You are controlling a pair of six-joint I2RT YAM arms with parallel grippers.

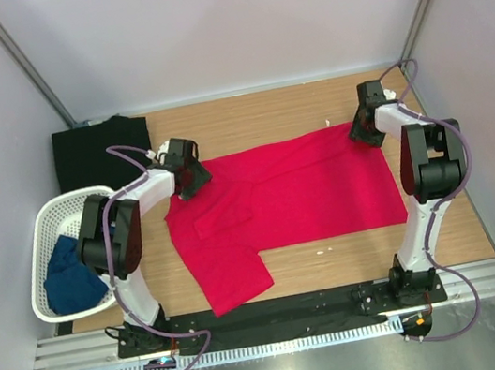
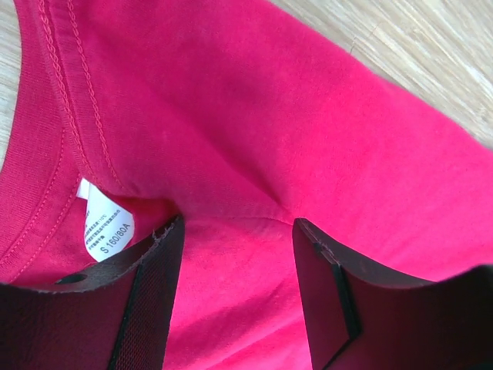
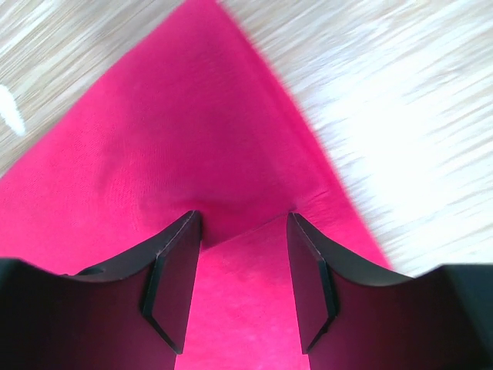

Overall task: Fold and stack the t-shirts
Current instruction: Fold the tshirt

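The red t-shirt (image 1: 296, 191) lies spread at the centre of the desk (image 1: 292, 111). The left end effector (image 2: 239, 231) sits part-open on the cloth beside the neck label (image 2: 108, 223). The right end effector (image 3: 243, 220) sits part-open on the far right corner. The black t-shirt (image 1: 100, 153) lies at the far left. The dark blue t-shirt (image 1: 71, 276) is in the basket (image 1: 42, 234).

- Wooden table (image 1: 311, 108): light grain, bare strip along the far side.
- White plastic mesh basket (image 1: 40, 240): just beside the table's left edge, near half.
- Small white scrap (image 1: 327, 250): on the tabletop, near side, right of centre.
- Tinier white speck (image 1: 327, 122): far side, right of centre.
- Slotted aluminium rail (image 1: 280, 320): along the near edge.
- White perforated strip (image 1: 284, 345): just nearer than the rail.
- Grey metal posts (image 1: 22, 61): at the far corners, against plain white walls.
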